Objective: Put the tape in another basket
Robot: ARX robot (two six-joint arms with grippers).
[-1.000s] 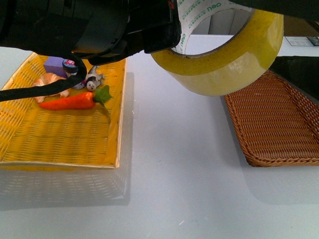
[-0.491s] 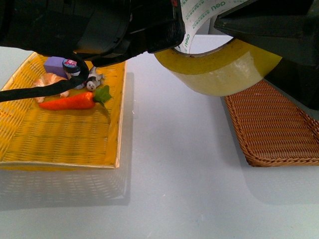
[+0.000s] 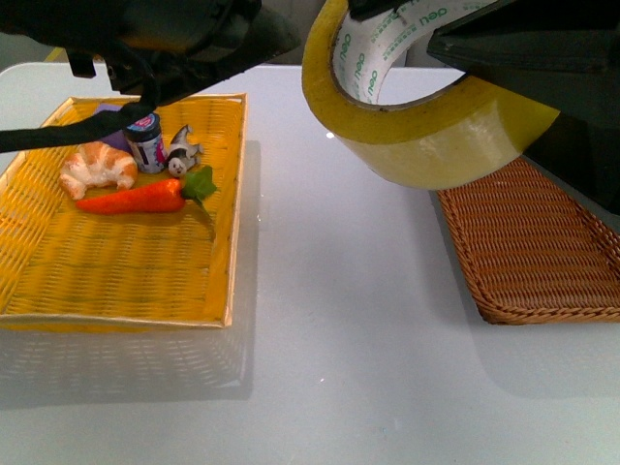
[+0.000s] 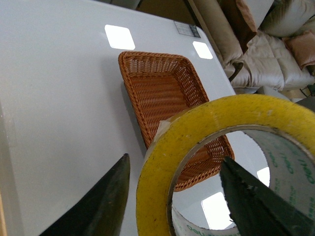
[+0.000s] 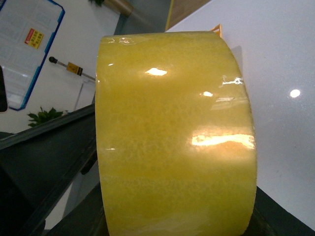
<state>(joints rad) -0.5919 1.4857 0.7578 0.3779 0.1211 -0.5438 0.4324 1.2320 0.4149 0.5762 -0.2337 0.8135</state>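
Observation:
The tape (image 3: 426, 107), a wide yellowish roll with a white printed core, hangs in the air close to the front camera, above the white table. My right gripper (image 3: 484, 48) is shut on it from the upper right. In the right wrist view the tape (image 5: 177, 147) fills the picture, with dark fingers (image 5: 49, 162) beside and under it. My left gripper (image 4: 174, 196) is open; in its view the tape's rim (image 4: 162, 162) stands between its spread fingers (image 4: 98, 206) without touching them. The brown wicker basket (image 3: 542, 242) lies on the table at the right, below and beyond the tape.
A bright yellow woven tray (image 3: 116, 271) at the left holds a croissant (image 3: 97, 167), a toy carrot (image 3: 145, 197), a small jar (image 3: 145, 140) and a small figure (image 3: 181, 150). White table (image 3: 339, 320) lies between tray and basket. The left arm (image 3: 184, 29) hangs dark over the tray's far end.
My left gripper has let go of the tape and drawn back to the upper left, uncovering the croissant and jar. The right gripper has closed on the tape and holds it alone.

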